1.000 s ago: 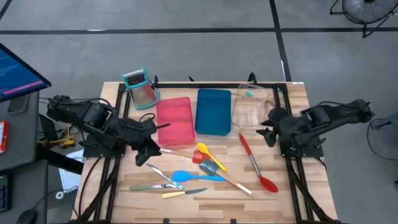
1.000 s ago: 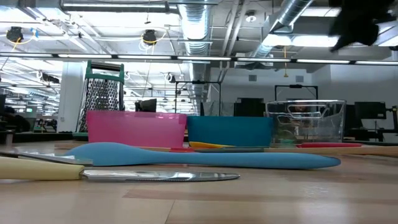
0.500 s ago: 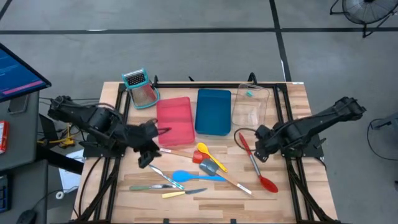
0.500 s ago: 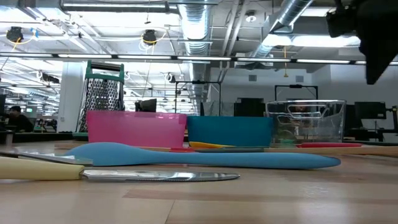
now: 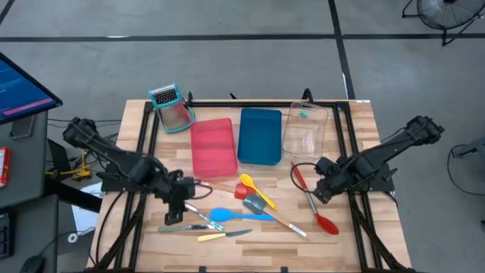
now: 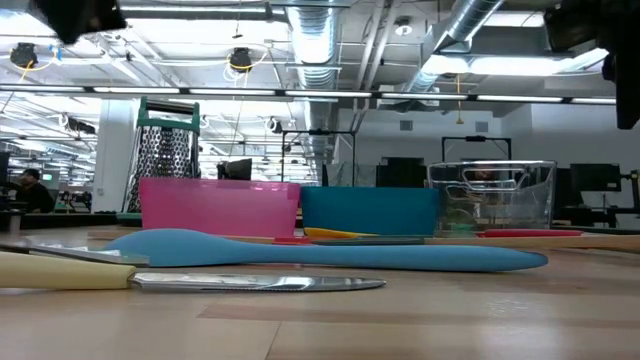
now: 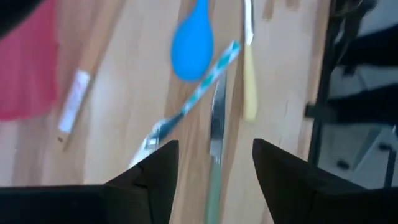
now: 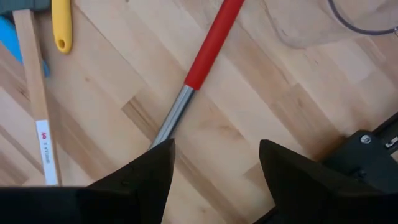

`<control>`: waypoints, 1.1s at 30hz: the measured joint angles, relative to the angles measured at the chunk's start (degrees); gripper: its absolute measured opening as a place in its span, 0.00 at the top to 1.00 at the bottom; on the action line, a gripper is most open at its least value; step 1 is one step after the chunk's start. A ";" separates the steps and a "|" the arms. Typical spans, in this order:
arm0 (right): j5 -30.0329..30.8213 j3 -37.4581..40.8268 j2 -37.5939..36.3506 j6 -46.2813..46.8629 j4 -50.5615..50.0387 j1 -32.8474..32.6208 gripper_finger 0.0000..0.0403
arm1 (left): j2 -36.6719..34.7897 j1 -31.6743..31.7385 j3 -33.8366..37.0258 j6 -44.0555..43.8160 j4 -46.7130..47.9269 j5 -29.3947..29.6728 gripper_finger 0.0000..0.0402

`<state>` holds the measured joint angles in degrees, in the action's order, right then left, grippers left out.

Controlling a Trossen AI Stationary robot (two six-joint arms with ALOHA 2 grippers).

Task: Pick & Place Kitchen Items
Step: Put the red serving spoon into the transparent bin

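You're dropping both arms low now: your left gripper (image 5: 176,216) has swung down from beside the pink tray (image 5: 212,146) and widened its fingers, hovering over the pastel knives (image 5: 198,225) lying at the table's seven o'clock. Your right gripper (image 5: 320,192), fingers apart and empty, has come in over the long red spoon (image 5: 311,199) at four o'clock. Nothing's picked yet. The blue spoon (image 5: 231,215) and spatulas (image 5: 265,209) are crowding the middle.
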<state>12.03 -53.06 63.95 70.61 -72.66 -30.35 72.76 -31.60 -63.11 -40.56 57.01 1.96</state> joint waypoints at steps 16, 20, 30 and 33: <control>0.01 0.00 0.51 1.49 1.49 -1.13 0.42 | 9.08 -2.58 2.03 -15.32 -2.76 -2.92 0.52; 0.01 0.04 2.88 1.49 0.88 -1.13 0.42 | 9.15 -2.58 2.03 -15.98 -3.80 -2.91 0.52; 1.12 0.07 15.40 1.03 3.00 1.34 0.42 | 9.14 -3.43 2.03 -17.09 -4.53 -2.90 0.52; 0.51 0.07 18.36 -2.41 6.43 2.54 0.42 | 9.00 -3.49 2.03 -17.13 -4.78 -2.89 0.52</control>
<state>12.53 -52.99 82.31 68.19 -66.23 -27.81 81.76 -35.09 -61.08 -57.70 52.24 -0.92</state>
